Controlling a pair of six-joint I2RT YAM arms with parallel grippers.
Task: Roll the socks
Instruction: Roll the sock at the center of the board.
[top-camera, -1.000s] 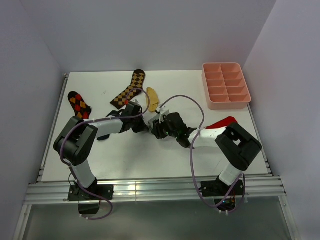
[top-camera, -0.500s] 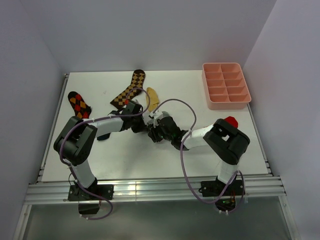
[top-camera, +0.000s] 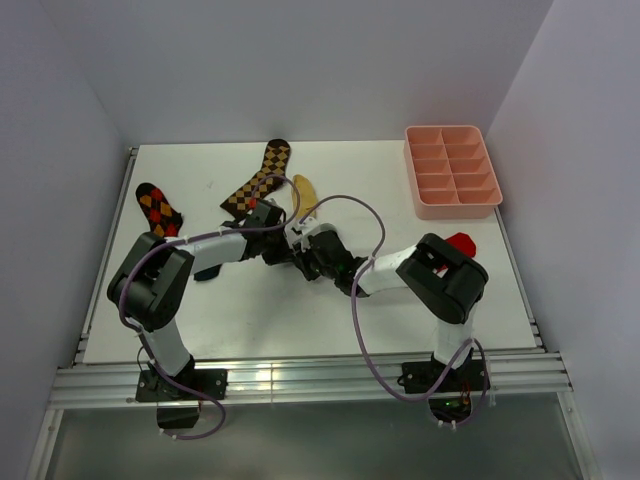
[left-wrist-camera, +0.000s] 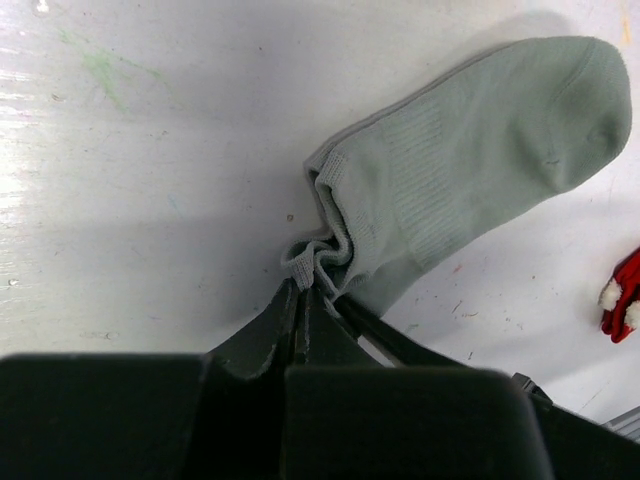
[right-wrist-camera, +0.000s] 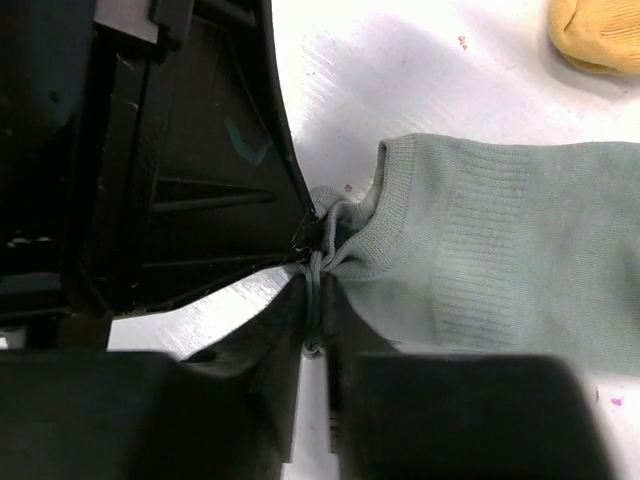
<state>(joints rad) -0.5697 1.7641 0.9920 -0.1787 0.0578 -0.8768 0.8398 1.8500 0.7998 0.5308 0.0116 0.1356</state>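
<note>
The grey sock lies flat on the white table, its cuff bunched towards both grippers. My left gripper is shut on one edge of that cuff. From the opposite side my right gripper is shut on a thin fold of the same cuff, with the grey sock stretching off to the right. In the top view the two grippers meet mid-table, left gripper and right gripper, and they hide the grey sock. The mustard yellow sock lies just behind them. A dark navy sock peeks out under the left arm.
A pink compartment tray stands at the back right. One brown checkered sock lies at the back centre, and an argyle sock at the left. A red sock shows behind the right arm's elbow.
My right arm has lowered a little beside the left gripper, and its jaws have closed onto the grey sock's cuff. The left gripper has stayed shut in place.
</note>
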